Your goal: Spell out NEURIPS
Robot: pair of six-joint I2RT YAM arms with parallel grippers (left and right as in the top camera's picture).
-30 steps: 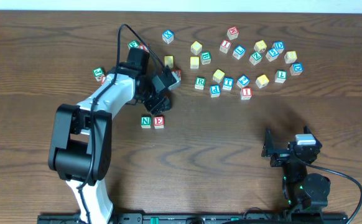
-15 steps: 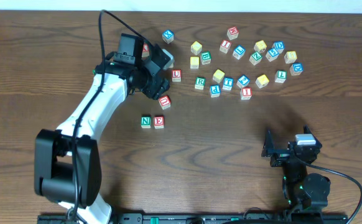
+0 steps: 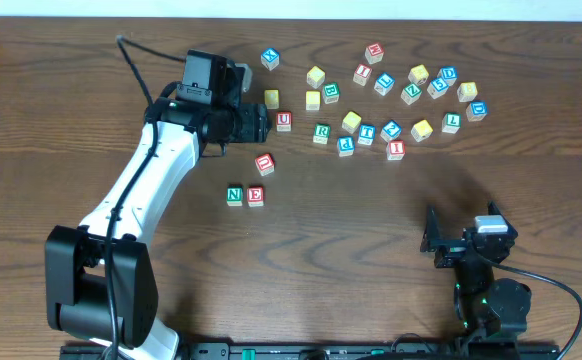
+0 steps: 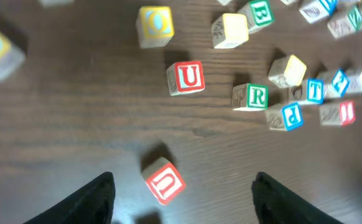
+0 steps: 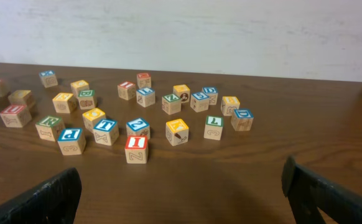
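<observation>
L gripper [image 4: 182,202] jaws apart, empty, near skewed red U cube [image 4: 164,182], which sits at 1 o'clock of the N [image 3: 234,196] + E [image 3: 256,196] pair. R gripper [image 5: 181,196] jaws wide apart, idle. Risk: a corner pinch spins the cube or flicks it into E.

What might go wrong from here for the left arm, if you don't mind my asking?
1. The rotated red cube sits skewed to the open left tool; closing on its corners might spin it or squirt it out.
2. Setting a cube next to the E might nudge it and the N out of line.
</observation>
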